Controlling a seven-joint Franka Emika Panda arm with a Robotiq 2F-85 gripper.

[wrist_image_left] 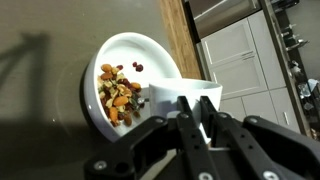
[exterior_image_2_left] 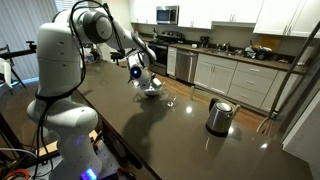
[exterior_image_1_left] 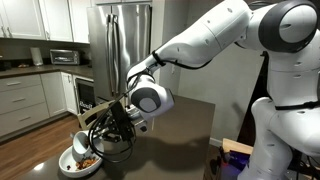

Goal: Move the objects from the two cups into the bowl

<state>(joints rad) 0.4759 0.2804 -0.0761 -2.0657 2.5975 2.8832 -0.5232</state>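
Gripper (wrist_image_left: 197, 114) clamped shut on whitish cup (wrist_image_left: 192, 92), tipped over wide shallow white bowl (wrist_image_left: 130, 40) just ahead. Brown-orange bits (wrist_image_left: 120, 95) in bowl, so roughly one cup done. Second cup: can't make out.

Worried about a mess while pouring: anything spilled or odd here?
Nothing stands out. The brown-orange bits all lie inside the white bowl; none show on the dark counter. The gripper holds the whitish cup at the bowl's rim.
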